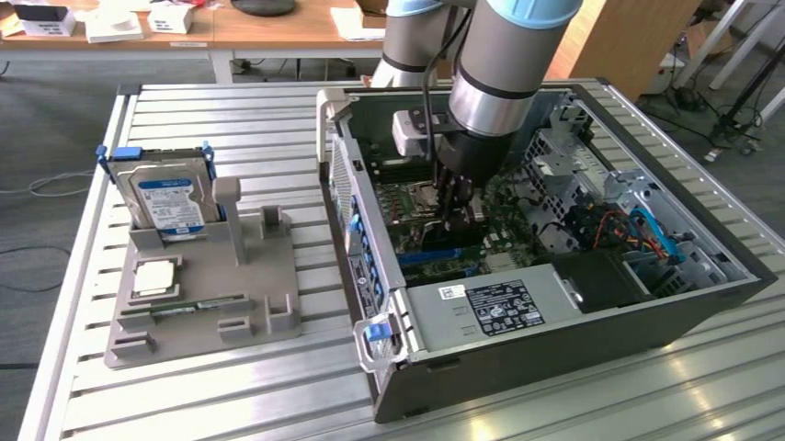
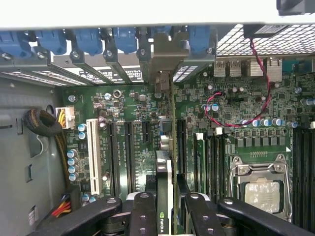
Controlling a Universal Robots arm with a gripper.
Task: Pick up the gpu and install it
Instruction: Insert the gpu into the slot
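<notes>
Inside the open computer case, on the exterior view's right, the gripper reaches down over the motherboard. Its black fingers are clamped on the gpu, one on each flat face. The card stands edge-on between them, among the long expansion slots. Its far end meets the bracket row at the rear wall, under the blue clips. Well apart, on the exterior view's left, a grey tray holds a hard drive.

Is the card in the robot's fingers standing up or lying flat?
Standing on edge: the card shows as a thin strip between the fingers, over the green board.
</notes>
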